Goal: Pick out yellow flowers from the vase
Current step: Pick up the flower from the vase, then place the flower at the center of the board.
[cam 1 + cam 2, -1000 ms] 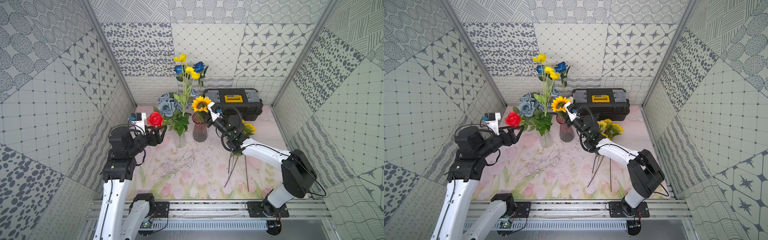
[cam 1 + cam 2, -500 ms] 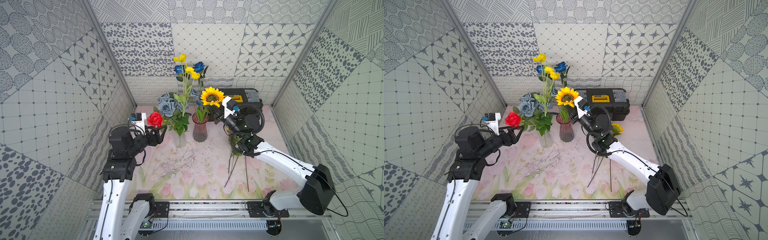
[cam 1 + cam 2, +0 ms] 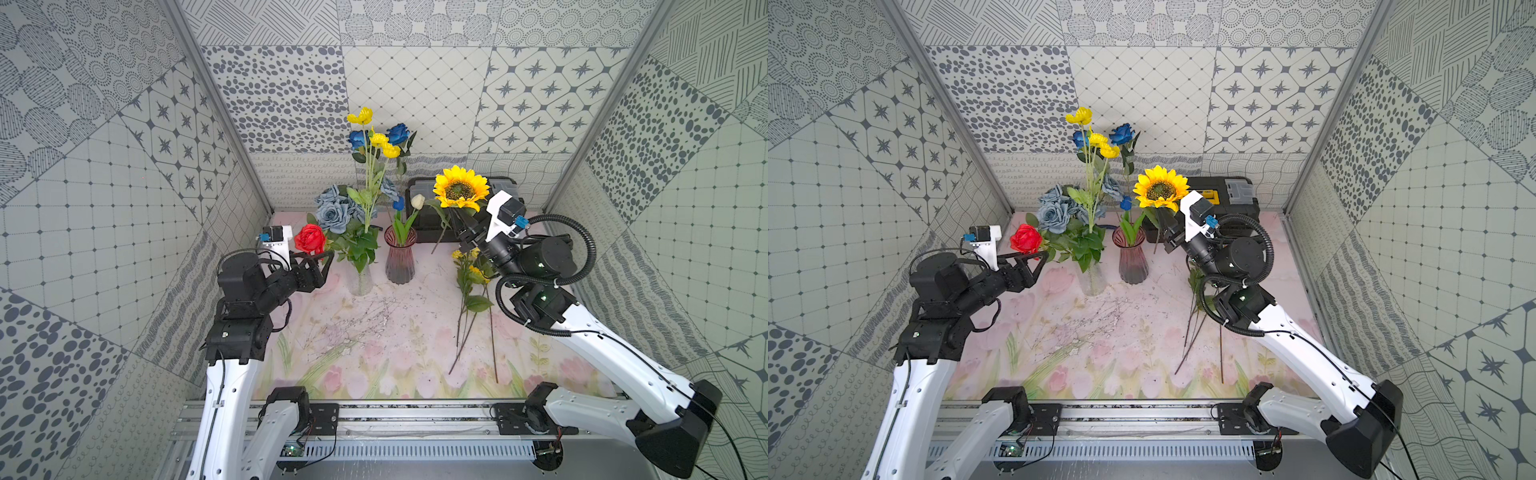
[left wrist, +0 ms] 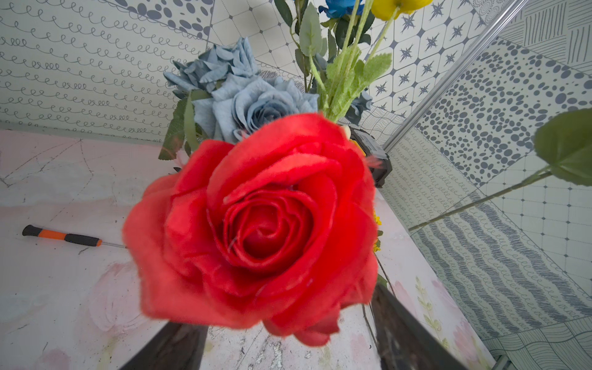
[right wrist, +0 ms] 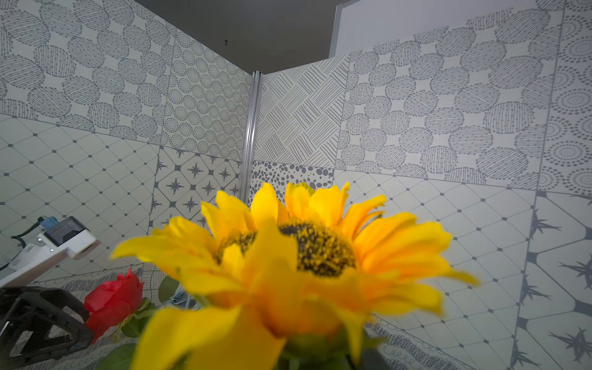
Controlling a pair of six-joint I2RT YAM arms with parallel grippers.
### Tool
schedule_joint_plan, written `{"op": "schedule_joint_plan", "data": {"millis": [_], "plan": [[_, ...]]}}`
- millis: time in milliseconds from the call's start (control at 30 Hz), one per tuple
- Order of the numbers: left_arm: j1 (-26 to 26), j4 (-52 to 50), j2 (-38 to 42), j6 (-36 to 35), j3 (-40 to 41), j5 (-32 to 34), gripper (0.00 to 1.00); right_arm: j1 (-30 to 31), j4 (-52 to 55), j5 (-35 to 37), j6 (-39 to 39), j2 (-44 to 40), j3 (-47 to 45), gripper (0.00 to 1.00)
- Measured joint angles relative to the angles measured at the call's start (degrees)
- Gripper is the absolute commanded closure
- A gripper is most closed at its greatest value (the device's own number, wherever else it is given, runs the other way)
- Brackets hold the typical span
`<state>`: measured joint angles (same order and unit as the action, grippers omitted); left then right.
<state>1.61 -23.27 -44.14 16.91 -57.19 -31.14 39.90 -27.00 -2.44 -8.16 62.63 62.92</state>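
My right gripper (image 3: 462, 226) is shut on the stem of a brown-centred sunflower (image 3: 460, 190), held in the air to the right of the purple vase (image 3: 400, 259). Its bloom (image 5: 304, 250) fills the right wrist view and hides the jaws. A tall spray of yellow flowers (image 3: 376, 137) stands in the clear vase (image 3: 360, 278) among blue roses. More yellow flowers (image 3: 471, 270) lie on the table under the right arm. My left gripper (image 3: 326, 259) is open just below the red rose (image 4: 262, 221), beside the clear vase.
A white tulip (image 3: 417, 201) and a small blue bud stay in the purple vase. Grey-blue roses (image 3: 332, 212) lean out of the clear vase. A black toolbox (image 3: 1229, 199) stands at the back wall. A screwdriver (image 4: 62, 236) lies on the table behind the vases.
The right arm has lifted the sunflower out of the purple vase and carried it up and to the right. The left arm has stayed still.
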Motion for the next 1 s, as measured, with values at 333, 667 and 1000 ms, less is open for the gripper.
{"op": "schedule_joint_plan", "data": {"millis": [333,667,1000], "plan": [[0.0,0.07,-0.35,0.02,0.0,-0.02,0.22,-1.42,19.96,5.46,4.5,-7.43,4.85,0.63],[0.0,0.44,-0.74,0.02,0.0,0.0,0.22,-9.18,32.02,4.72,12.55,-11.08,-2.19,0.67],[0.0,1.79,-1.01,0.02,0.0,0.0,0.22,-23.37,36.92,-5.66,26.03,-5.64,-8.07,0.71]]}}
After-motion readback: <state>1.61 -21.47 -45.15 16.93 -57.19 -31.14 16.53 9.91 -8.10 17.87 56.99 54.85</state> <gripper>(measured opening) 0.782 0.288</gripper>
